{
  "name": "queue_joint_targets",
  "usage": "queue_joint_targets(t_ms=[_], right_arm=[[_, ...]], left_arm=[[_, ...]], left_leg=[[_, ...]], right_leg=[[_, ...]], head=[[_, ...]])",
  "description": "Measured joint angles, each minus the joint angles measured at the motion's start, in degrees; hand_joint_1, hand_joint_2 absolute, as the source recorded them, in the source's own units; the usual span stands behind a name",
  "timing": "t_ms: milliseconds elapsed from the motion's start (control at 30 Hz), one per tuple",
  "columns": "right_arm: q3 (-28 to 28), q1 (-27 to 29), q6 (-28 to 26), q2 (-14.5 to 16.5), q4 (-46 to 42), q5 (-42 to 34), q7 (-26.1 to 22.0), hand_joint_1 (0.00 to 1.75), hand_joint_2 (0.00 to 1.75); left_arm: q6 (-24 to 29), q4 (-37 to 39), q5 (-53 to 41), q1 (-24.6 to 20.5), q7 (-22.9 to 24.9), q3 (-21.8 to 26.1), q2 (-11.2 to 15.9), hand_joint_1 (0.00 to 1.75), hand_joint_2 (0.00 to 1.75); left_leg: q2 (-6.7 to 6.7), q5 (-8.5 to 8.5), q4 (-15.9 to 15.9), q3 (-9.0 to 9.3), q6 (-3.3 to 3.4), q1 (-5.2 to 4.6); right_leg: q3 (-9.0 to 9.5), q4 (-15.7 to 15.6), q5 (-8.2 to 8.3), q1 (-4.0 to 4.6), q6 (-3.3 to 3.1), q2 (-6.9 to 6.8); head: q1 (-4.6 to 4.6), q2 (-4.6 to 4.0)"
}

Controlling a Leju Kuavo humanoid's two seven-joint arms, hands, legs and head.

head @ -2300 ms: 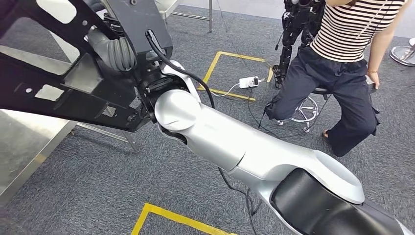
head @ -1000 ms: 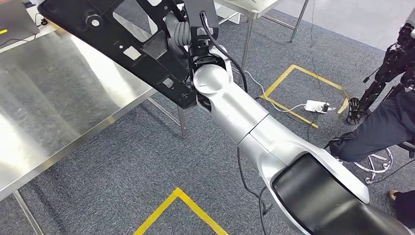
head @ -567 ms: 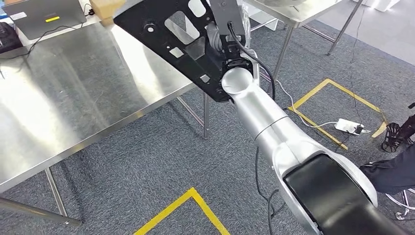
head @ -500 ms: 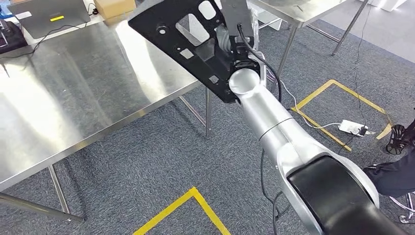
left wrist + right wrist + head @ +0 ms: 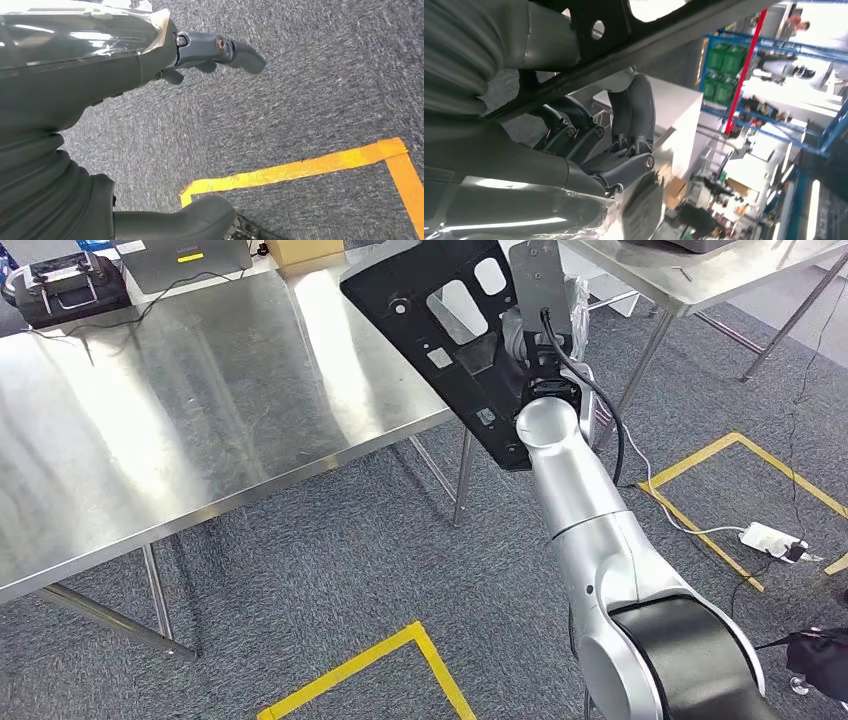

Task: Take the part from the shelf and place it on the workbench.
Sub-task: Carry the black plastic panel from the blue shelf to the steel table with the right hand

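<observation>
The whole head view has swung — the camera turned, not the furniture. The seated person in the striped top has left the picture, and the steel table [image 5: 200,410] now spreads across the left side, with a laptop [image 5: 185,260] and a black case [image 5: 65,290] at its far edge. The black part [image 5: 450,330] (gripped by the right hand [image 5: 609,135] throughout) now hangs over the table's near corner — earlier it hung there too.

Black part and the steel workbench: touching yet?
Apart. Head view shows the black part held up by the right hand, tilted above the workbench, not resting on it.
</observation>
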Motion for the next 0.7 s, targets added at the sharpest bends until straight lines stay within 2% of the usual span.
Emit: queue_joint_targets(t_ms=[33, 100, 167, 233, 267, 300, 333, 367, 400, 433, 467, 533, 600, 667, 700], right_arm=[[-1.46, 0.72, 0.46, 0.02, -0.90, 1.06, 0.06, 1.75, 1.75], [-4.14, 2.15, 1.51, 0.01, -2.77, 3.33, 0.15, 1.75, 1.75], [-6.64, 3.43, 2.55, 0.02, -4.24, 5.41, 0.16, 1.75, 1.75], [-8.94, 4.76, 3.49, 0.04, -5.19, 7.08, 0.14, 1.75, 1.75], [-9.97, 5.37, 3.99, 0.13, -5.58, 7.90, 0.07, 1.75, 1.75], [-10.97, 5.82, 4.49, 0.31, -5.98, 8.73, -0.04, 1.75, 1.75], [-11.89, 6.03, 4.95, 0.56, -6.37, 9.50, -0.17, 1.75, 1.75], [-12.68, 6.08, 5.32, 0.82, -6.70, 10.05, -0.29, 1.75, 1.75], [-13.33, 6.02, 5.58, 1.11, -6.97, 10.42, -0.37, 1.75, 1.75], [-13.85, 5.98, 5.80, 1.37, -7.16, 10.63, -0.40, 1.75, 1.75], [-14.31, 5.96, 5.98, 1.56, -7.28, 10.74, -0.41, 1.75, 1.75], [-15.14, 5.85, 6.20, 1.94, -7.42, 10.86, -0.40, 1.75, 1.75], [-15.87, 5.57, 6.27, 2.26, -7.51, 11.05, -0.46, 1.75, 1.75], [-16.59, 5.48, 6.27, 2.35, -7.55, 11.25, -0.72, 1.75, 1.75], [-17.00, 5.53, 6.27, 2.29, -7.56, 11.32, -0.90, 1.75, 1.75]], left_arm=[[0.00, 0.01, -0.08, 0.05, -0.01, -0.20, 0.00, 0.00, 1.75], [0.01, 0.01, -0.18, 0.07, -0.02, -0.59, 0.03, 0.00, 1.75], [0.02, 0.02, -0.17, -0.08, -0.04, -0.78, 0.11, 0.00, 1.75], [0.04, 0.02, -0.08, -0.16, -0.05, -0.79, 0.19, 0.00, 1.75], [0.07, 0.02, 0.00, -0.14, -0.04, -0.79, 0.20, 0.00, 1.75], [0.11, 0.02, 0.08, -0.11, -0.04, -0.78, 0.20, 0.00, 1.75], [0.15, 0.02, 0.16, -0.10, -0.03, -0.78, 0.19, 0.00, 1.75], [0.18, 0.02, 0.21, -0.09, -0.03, -0.77, 0.21, 0.00, 1.75], [0.19, 0.02, 0.26, -0.09, -0.03, -0.77, 0.25, 0.00, 1.75], [0.18, 0.02, 0.30, -0.10, -0.03, -0.77, 0.28, 0.00, 1.75], [0.14, 0.02, 0.31, -0.07, -0.02, -0.77, 0.31, 0.00, 1.75], [0.02, 0.04, 0.30, 0.14, -0.01, -0.77, 0.32, 0.00, 1.75], [-0.10, 0.08, 0.16, 0.31, -0.02, -0.77, 0.33, 0.00, 1.75], [-0.16, 0.11, -0.01, 0.23, -0.07, -0.78, 0.40, 0.00, 1.75], [-0.21, 0.11, -0.11, 0.18, -0.11, -0.78, 0.43, 0.00, 1.75]], left_leg=[[-0.51, 0.07, -0.12, 0.03, 0.42, -0.02], [-1.48, 0.34, -0.40, 0.23, 1.34, 0.06], [-2.45, 0.47, -0.48, 0.32, 1.96, 0.14], [-3.80, 0.47, -0.47, 0.32, 2.16, 0.13], [-4.56, 0.48, -0.45, 0.32, 2.17, 0.13], [-5.30, 0.49, -0.42, 0.33, 2.14, 0.14], [-6.00, 0.49, -0.35, 0.32, 2.06, 0.17], [-6.64, 0.47, -0.22, 0.23, 1.89, 0.17], [-7.24, 0.40, -0.02, 0.10, 1.62, 0.12], [-7.75, 0.36, 0.14, -0.05, 1.28, 0.10], [-8.24, 0.36, 0.18, -0.19, 0.88, 0.12], [-8.79, 0.49, 0.03, -0.39, 0.13, 0.34], [-6.55, -0.66, 1.69, -1.29, -0.45, 0.35], [-3.49, -4.04, 7.68, -4.07, -0.86, 0.32], [-2.87, -5.89, 11.62, -5.96, -1.04, 0.39]], right_leg=[[-0.06, 0.15, -0.20, -0.07, 0.27, -0.19], [-1.13, 2.45, -1.56, -0.38, 0.59, 1.48], [-4.52, 9.40, -4.51, -0.71, 0.41, 4.15], [-8.36, 16.73, -6.75, -0.83, 0.50, 5.10], [-9.08, 17.76, -6.67, -0.84, 0.81, 5.21], [-8.65, 16.41, -5.70, -0.92, 1.24, 5.31], [-7.11, 12.82, -4.07, -1.09, 1.71, 5.65], [-5.09, 8.36, -2.30, -1.39, 2.13, 6.75], [-3.34, 4.66, -0.85, -1.61, 2.26, 7.67], [-2.14, 2.19, 0.05, -1.70, 2.18, 8.39], [-1.65, 1.24, 0.36, -1.61, 1.86, 8.73], [-1.52, 1.15, 0.56, -1.45, 0.97, 7.65], [-1.32, 0.90, 0.81, -1.68, 0.02, 6.60], [-1.20, 0.77, 0.85, -1.61, -0.71, 5.48], [-1.20, 0.78, 0.80, -1.47, -0.92, 4.89]], head=[[0.05, 0.00], [0.13, 0.00], [0.24, 0.00], [0.27, 0.00], [0.30, 0.00], [0.30, 0.00], [0.31, 0.00], [0.35, 0.00], [0.32, 0.00], [0.32, 0.00], [0.33, 0.00], [0.32, 0.00], [0.12, 0.00], [-0.18, 0.00], [-0.29, 0.00]])
